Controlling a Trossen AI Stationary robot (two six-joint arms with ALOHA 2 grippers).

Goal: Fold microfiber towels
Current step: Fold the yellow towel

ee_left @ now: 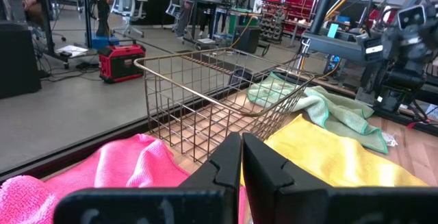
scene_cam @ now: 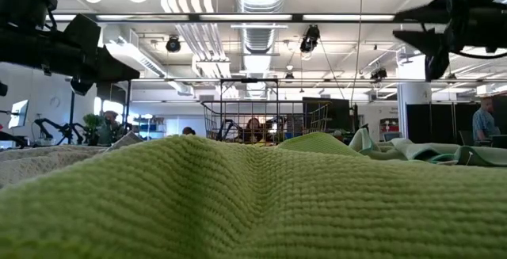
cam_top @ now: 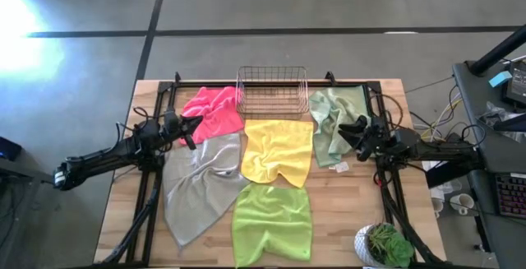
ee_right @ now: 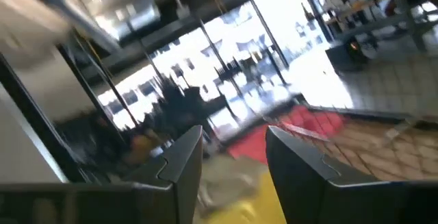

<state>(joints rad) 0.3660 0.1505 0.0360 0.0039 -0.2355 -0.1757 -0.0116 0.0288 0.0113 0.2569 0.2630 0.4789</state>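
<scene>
From above, five towels lie spread on the bench (cam_top: pixel 362 211): pink towel (cam_top: pixel 212 111), grey towel (cam_top: pixel 197 183), yellow towel (cam_top: pixel 278 152), lime towel (cam_top: pixel 271 224), sage towel (cam_top: pixel 331 125). Left wrist view: left pincer (ee_left: pixel 241 157) clenched, empty, above the pink towel. Right wrist view: right pincer (ee_right: pixel 233 157) released.

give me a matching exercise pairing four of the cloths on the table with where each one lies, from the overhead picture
Things:
1. hot pink microfiber towel
2. lime green microfiber towel
3. pale sage green microfiber towel
4. light grey microfiber towel

Places:
A. nearest the table's front edge
B. right of the copper wire basket
C. left of the basket
D. left of the yellow microfiber towel

Pairs: 1-C, 2-A, 3-B, 4-D
</scene>
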